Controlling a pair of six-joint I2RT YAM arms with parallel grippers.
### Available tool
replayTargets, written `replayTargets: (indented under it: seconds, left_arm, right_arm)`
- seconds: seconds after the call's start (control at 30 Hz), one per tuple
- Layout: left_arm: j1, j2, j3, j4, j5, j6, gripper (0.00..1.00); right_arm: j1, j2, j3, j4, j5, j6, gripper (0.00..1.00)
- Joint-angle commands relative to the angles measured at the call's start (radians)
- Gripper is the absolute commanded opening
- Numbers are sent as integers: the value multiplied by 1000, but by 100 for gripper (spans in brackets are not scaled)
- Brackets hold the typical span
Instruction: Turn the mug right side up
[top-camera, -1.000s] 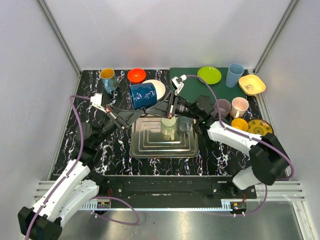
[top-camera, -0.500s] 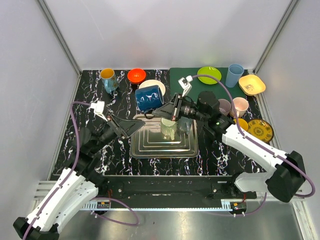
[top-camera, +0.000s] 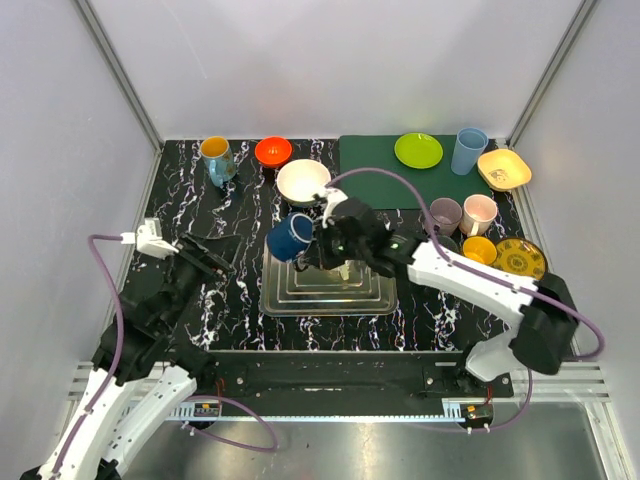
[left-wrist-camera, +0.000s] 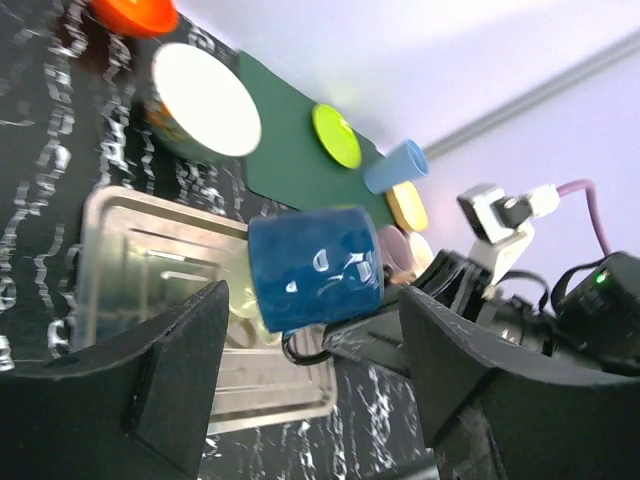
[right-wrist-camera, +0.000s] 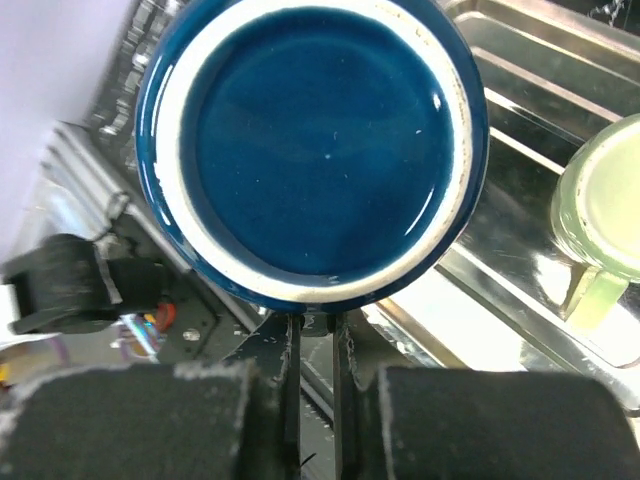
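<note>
A second ago both arms met at the blue mug (top-camera: 290, 237) in front of the white bowl (top-camera: 303, 181). Now my left arm has pulled back to the left side of the counter (top-camera: 230, 200), well apart from the mug. The left tool (top-camera: 208, 262) has gone from closed to spread wide. In its wrist view the two fingers (left-wrist-camera: 175, 350) frame the mug from a distance, with nothing between them.

The right tool (top-camera: 318, 245) alone carries the mug. Its fingers (right-wrist-camera: 285, 350) are pinched almost together on the handle, just under the mug's round end. The mug has come away from the bowl, which now shows whole. It hangs over the far left corner of the steel tray (top-camera: 330, 298).

From the left wrist the mug (left-wrist-camera: 315, 268) lies on its side in the air, clear of the tray, handle on its underside. The right wrist camera looks straight at one round end (right-wrist-camera: 312, 150), dark blue inside a pale ring. I cannot tell whether that is mouth or base. A pale green cup (right-wrist-camera: 600, 200) stands in the tray beside it.
</note>
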Motion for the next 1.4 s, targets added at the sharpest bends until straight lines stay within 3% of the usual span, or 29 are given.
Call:
replayTargets:
  seconds: [0.0, 0.6, 1.07, 1.17, 1.2, 1.37]
  left_arm:
    - [-1, -4, 59, -154, -198, 74, 72]
    - [-1, 5, 22, -144, -178, 100, 72]
    - [-1, 34, -21, -116, -169, 89, 72]
    - [-1, 48, -24, -108, -168, 91, 73]
    - [-1, 57, -24, -110, -171, 94, 73]
    - [-1, 95, -12, -96, -201, 105, 77]
  right_arm:
    - [36, 106, 88, 6, 141, -84, 0]
    - [44, 552, 395, -195, 413, -40, 0]
    - [-11, 614, 377, -218, 502, -35, 1]
    - [-12, 619, 378, -220, 478, -41, 22]
    - [-11, 605, 375, -214, 471, -40, 37]
    - [13, 501, 338, -159, 415, -49, 66]
